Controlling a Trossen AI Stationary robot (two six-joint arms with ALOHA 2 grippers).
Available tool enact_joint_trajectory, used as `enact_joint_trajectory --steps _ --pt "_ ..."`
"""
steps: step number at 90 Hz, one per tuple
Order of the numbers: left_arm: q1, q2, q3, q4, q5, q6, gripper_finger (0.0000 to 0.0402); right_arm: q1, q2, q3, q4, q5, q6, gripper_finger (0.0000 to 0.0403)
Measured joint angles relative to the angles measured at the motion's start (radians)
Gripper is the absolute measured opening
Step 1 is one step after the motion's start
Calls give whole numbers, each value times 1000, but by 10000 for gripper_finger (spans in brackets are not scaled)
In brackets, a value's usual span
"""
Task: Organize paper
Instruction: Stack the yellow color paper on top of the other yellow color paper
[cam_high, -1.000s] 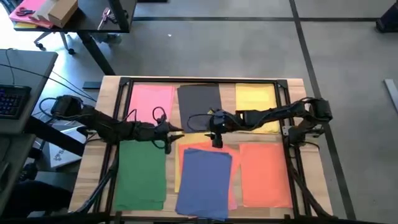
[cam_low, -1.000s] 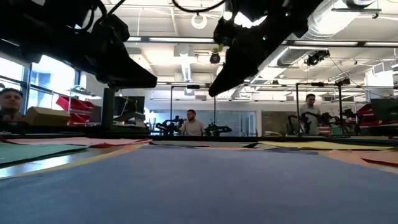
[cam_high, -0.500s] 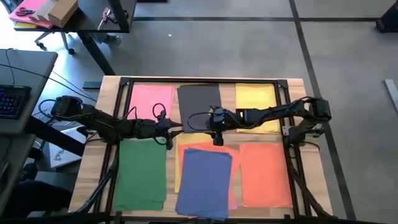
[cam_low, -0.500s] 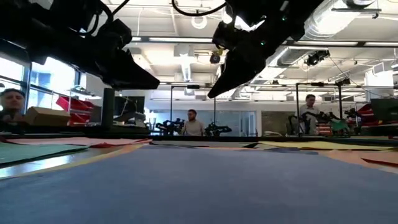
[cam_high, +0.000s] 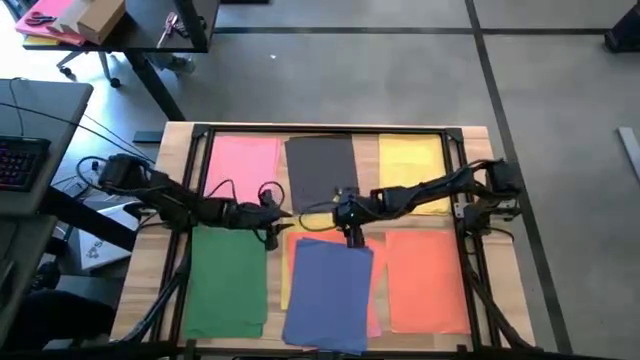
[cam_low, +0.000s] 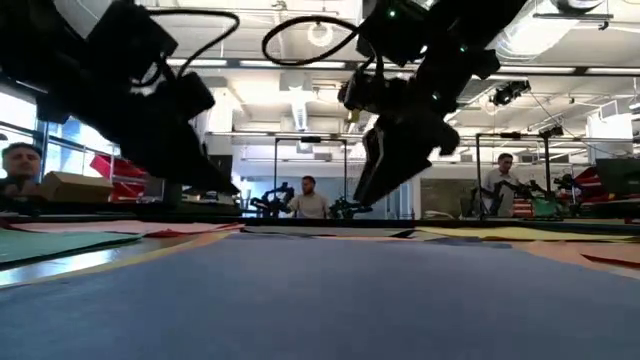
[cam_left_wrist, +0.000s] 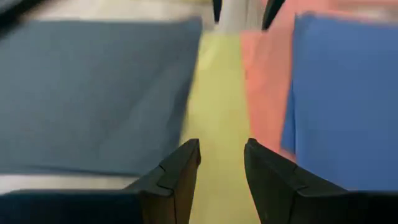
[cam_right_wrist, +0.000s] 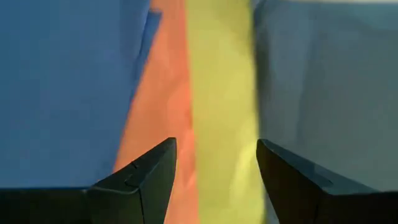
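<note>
Reaching in from each side, the left gripper (cam_high: 277, 222) and right gripper (cam_high: 352, 236) hang over the middle of the table (cam_high: 175, 140), both with fingers apart and holding nothing. Pink paper (cam_high: 243, 160), grey paper (cam_high: 320, 166) and yellow paper (cam_high: 412, 158) lie along the far side. Green paper (cam_high: 228, 282), blue paper (cam_high: 330, 295) and orange paper (cam_high: 428, 280) lie along the near side, the blue one on top of more yellow and orange sheets.

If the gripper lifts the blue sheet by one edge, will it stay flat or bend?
The blue sheet looks very thin, so it would probably droop. Lying on other sheets, it may slide when pushed. Probably light; both grippers, right and left, hover open.
</note>
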Motion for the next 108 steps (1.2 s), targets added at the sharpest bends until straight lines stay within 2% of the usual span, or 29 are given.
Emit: enact_joint_trajectory --steps 26,47,75,83,96,108 --pt "-19 142 38 2 -1 -16 115 11 55 0 -10 14 81 209" --pt "-19 205 42 27 -6 -69 115 9 52 0 -77 -70 111 209" --pt "-19 213 42 13 -3 -69 115 9 -25 9 -159 -105 186 209" --pt "-19 213 41 13 -3 -69 115 9 -17 -3 -204 -108 219 209" --pt "-19 214 40 19 -3 -69 115 9 -6 -27 -200 -170 267 209" --pt "-19 214 40 21 -3 -68 115 9 -6 -34 -209 -158 306 209"
